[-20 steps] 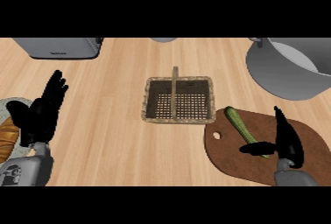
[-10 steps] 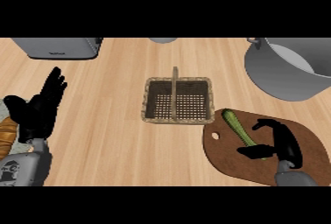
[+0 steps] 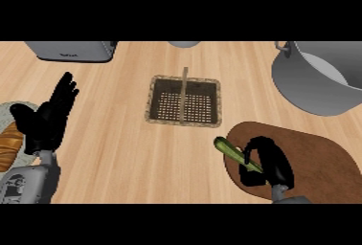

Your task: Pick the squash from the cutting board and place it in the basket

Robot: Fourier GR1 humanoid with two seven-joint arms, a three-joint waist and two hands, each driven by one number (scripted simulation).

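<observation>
A long green squash (image 3: 232, 150) lies tilted at the left end of the brown cutting board (image 3: 318, 158), its tip reaching past the board's edge. My right hand (image 3: 265, 162) is curled round the squash's lower part and hides that end. The square wicker basket (image 3: 185, 100) with an upright handle stands up and to the left of the board. At the left edge, my left hand (image 3: 48, 117) rests open with its fingers pointing up.
A large grey pot (image 3: 322, 76) stands at the back right, close to the board. A grey toaster (image 3: 71, 49) sits at the back left. A loaf of bread (image 3: 10, 146) on a plate lies at the left edge beside my left hand.
My right hand has curled its fingers round the squash. The squash has shifted left and now sticks out over the board's left edge. The left hand stayed open at the left.
</observation>
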